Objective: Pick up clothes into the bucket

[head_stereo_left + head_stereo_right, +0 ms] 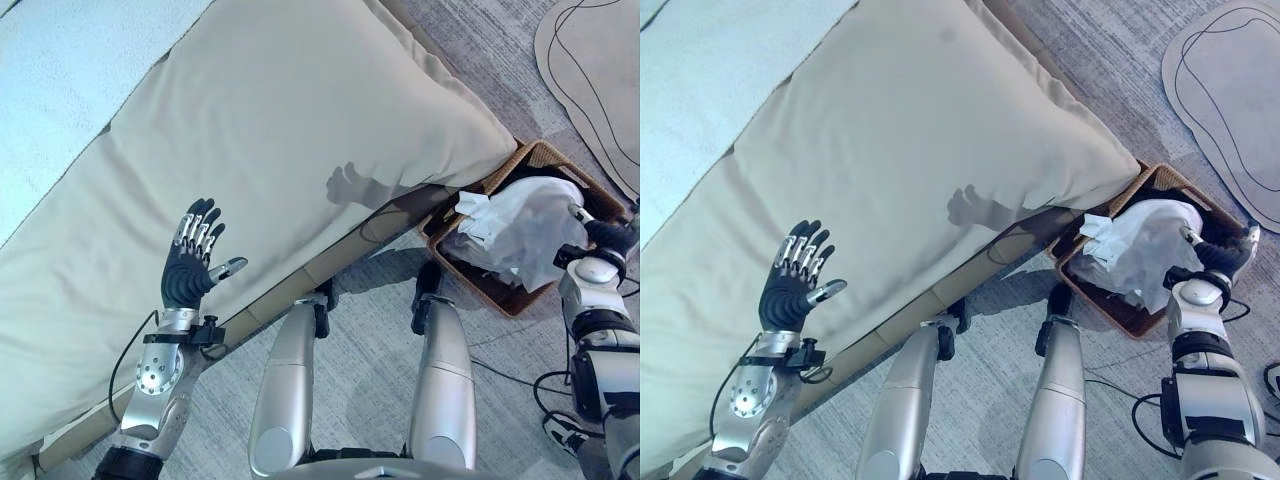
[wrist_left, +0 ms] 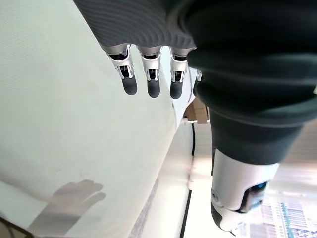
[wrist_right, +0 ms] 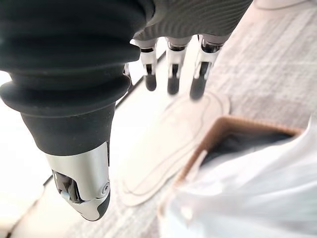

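Observation:
A white garment (image 1: 525,230) lies heaped in a brown woven basket (image 1: 541,154) on the floor, just off the bed's corner. My right hand (image 1: 606,239) hovers at the basket's right side, beside the cloth. In the right wrist view its fingers (image 3: 171,74) are straight and hold nothing, with the garment (image 3: 257,198) and the basket rim (image 3: 233,124) beneath them. My left hand (image 1: 192,262) is raised over the bed's front edge, open, fingers (image 2: 151,74) spread and nothing in it.
A large beige bedspread (image 1: 300,130) covers the bed, with a pale blue sheet (image 1: 60,80) beyond it at the upper left. A beige mat (image 1: 600,70) with a dark outline lies on the grey carpet behind the basket.

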`<state>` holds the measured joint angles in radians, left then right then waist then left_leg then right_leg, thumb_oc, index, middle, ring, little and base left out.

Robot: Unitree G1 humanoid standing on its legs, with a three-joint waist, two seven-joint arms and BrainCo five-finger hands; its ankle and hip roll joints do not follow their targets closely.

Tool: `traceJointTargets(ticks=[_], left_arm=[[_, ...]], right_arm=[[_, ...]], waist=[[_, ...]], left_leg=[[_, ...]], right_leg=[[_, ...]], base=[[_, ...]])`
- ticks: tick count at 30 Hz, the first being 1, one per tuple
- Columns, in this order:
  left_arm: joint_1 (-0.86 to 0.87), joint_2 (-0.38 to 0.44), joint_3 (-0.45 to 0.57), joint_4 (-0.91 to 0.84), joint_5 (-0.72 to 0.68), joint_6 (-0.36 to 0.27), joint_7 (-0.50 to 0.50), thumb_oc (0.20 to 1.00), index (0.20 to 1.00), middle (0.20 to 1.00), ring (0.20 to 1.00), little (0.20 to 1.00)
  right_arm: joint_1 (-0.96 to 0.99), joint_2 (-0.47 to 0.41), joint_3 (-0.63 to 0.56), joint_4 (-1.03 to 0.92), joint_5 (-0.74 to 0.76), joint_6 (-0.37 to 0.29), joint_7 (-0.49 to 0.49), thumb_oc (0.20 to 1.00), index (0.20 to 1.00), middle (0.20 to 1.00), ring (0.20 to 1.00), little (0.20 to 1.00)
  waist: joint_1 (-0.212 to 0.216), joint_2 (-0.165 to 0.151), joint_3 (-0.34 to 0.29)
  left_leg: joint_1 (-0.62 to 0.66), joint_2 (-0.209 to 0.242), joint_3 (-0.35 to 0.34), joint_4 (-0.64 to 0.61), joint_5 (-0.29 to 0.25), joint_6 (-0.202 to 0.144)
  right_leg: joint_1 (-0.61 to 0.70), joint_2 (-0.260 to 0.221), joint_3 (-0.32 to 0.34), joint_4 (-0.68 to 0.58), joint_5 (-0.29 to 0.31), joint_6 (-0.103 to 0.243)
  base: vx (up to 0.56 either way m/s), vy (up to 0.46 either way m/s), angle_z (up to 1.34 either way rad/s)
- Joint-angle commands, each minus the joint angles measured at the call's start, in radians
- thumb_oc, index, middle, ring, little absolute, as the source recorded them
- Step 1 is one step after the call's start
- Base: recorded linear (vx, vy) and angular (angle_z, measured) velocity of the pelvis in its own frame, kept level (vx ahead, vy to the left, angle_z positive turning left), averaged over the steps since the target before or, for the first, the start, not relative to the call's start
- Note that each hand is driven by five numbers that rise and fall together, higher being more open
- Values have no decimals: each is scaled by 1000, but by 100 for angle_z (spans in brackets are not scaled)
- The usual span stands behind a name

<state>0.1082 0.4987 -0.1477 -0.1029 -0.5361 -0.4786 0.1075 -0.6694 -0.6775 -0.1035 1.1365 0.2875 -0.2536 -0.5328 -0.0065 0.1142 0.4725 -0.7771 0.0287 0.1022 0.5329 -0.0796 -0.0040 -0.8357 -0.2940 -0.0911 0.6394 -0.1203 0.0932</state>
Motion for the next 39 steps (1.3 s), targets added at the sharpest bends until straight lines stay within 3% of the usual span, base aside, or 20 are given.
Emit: traceJointTargets(ticks=[1,8,17,18,21,23,25,27,29,39], left_arm=[[23,-15,4,-23,4,-59,7,1000,1000,1000,1000,1000],[6,-21,20,20,20,-58,14,1000,1000,1000,1000,1000],[-3,-75,63,126,61,-54,41,1000,1000,1000,1000,1000],[-4,-100,73,166,52,-47,36,1000,1000,1000,1000,1000],[-5,-121,75,215,19,-37,11,1000,1000,1000,1000,1000],[3,-137,84,286,3,-11,-28,1000,1000,1000,1000,1000],[14,-145,94,319,30,2,-36,1000,1000,1000,1000,1000],[15,-144,94,319,30,2,-36,1000,1000,1000,1000,1000],[30,-153,108,345,102,8,-26,1000,1000,1000,1000,1000],[45,-202,99,378,128,16,1,1000,1000,1000,1000,1000]], right_arm=[[74,-39,-5,8,30,-20,-34,1000,1000,1000,1000,1000],[133,18,-64,36,70,-22,-54,1000,1000,1000,1000,1000],[391,173,-74,-339,-64,-63,-31,1000,1000,1000,1000,1000],[448,217,-72,-445,-68,-89,9,1000,1000,1000,1000,1000],[498,255,-58,-517,-36,-121,81,1000,1000,1000,1000,1000],[557,305,-8,-568,50,-149,215,1000,1000,1000,1000,1000],[601,327,30,-613,60,-143,275,1000,1000,1000,1000,1000],[603,327,31,-614,60,-143,276,1000,1000,1000,1000,1000],[654,354,73,-629,31,-120,313,1000,1000,1000,1000,1000],[714,423,182,-619,-58,-72,312,1000,1000,1000,1000,1000]], waist=[[-26,-8,-72],[-29,-19,-97],[-67,-66,-126],[-78,-81,-143],[-88,-95,-157],[-90,-112,-187],[-87,-124,-209],[-88,-125,-208],[-83,-136,-251],[-74,-148,-326]], left_leg=[[-18,5,-6,12,-21,-3],[64,9,-13,-47,-12,-4],[261,21,-40,-185,29,-16],[324,30,-42,-244,46,-22],[396,41,-39,-311,74,-28],[482,53,-33,-391,99,-39],[533,59,-26,-444,117,-46],[538,60,-26,-448,119,-47],[602,65,-21,-515,145,-55],[720,75,-12,-600,167,-64]], right_leg=[[46,-8,28,-72,67,39],[127,-7,14,-130,80,45],[351,2,-40,-278,119,59],[414,8,-55,-330,135,65],[486,20,-76,-393,156,70],[566,38,-91,-467,173,74],[615,54,-101,-518,182,77],[619,55,-101,-521,183,77],[682,74,-121,-572,191,79],[786,98,-141,-614,184,79]], base=[[3,-11,-5],[15,-8,-2],[55,-46,1],[52,-36,-3],[84,-54,-1],[75,-37,-4],[73,-36,-17],[40,-20,-14],[52,-23,-1],[11,3,8]])
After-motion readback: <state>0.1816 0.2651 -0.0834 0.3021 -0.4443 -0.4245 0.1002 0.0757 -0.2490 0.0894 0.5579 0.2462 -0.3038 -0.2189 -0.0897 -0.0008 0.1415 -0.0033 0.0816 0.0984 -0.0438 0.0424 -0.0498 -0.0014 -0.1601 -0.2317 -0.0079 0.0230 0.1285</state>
